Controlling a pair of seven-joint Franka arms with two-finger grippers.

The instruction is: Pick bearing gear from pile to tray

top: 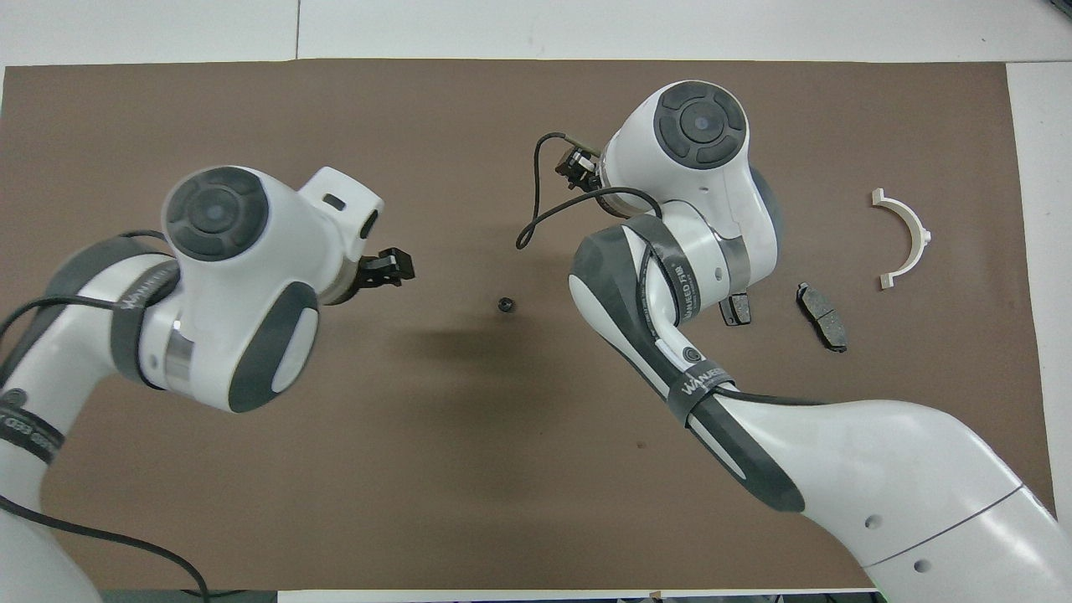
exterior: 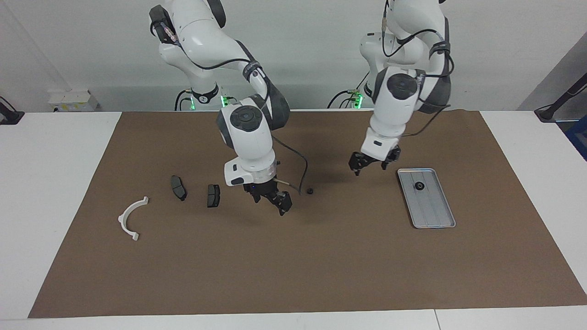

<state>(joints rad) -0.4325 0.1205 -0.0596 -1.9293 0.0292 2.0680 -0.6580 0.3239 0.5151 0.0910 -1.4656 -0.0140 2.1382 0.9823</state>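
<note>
Brown matting (exterior: pixel 321 256) covers our table. One bearing gear (exterior: pixel 419 185) already sits in the tray (exterior: pixel 433 215); another (exterior: pixel 310 190) lies loose at about two o'clock from our right gripper (exterior: pixel 273 199), which hangs low with fingers apparently parted, on the move. Our left gripper (exterior: pixel 368 165) moves fast, spread beside the tray. Two brake pads (exterior: pixel 178 187) and the bracket (exterior: pixel 130 219) stay aside.

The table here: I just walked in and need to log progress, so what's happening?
Two arms are sorting small black round pieces into a tray. One piece already lies in the tray; another sits on the brown mat between the arms. The right claw hangs beside that loose piece. The left claw moves fast beside the tray.
</note>
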